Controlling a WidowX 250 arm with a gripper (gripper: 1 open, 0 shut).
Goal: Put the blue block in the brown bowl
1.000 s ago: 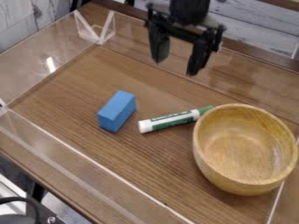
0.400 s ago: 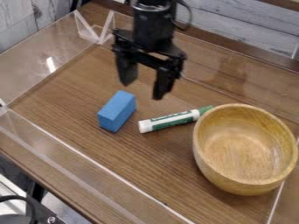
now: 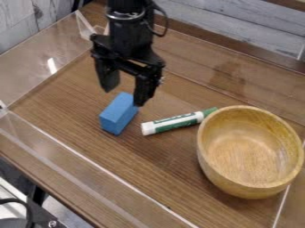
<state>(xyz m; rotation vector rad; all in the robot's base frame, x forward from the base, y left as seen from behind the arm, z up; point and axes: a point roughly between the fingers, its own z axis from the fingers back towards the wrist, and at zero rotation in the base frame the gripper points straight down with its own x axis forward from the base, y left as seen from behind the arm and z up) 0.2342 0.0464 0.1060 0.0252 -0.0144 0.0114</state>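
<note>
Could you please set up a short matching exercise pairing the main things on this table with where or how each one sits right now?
Things:
1. blue block
2. marker pen
3. brown bowl
4. gripper

States:
A. empty, at the right side of the table
B. open, pointing down just above the block
C. lying between the block and the bowl
D. resting on the wood, not held

Pairs: 1-D, 2-C, 3-A, 4-B
</note>
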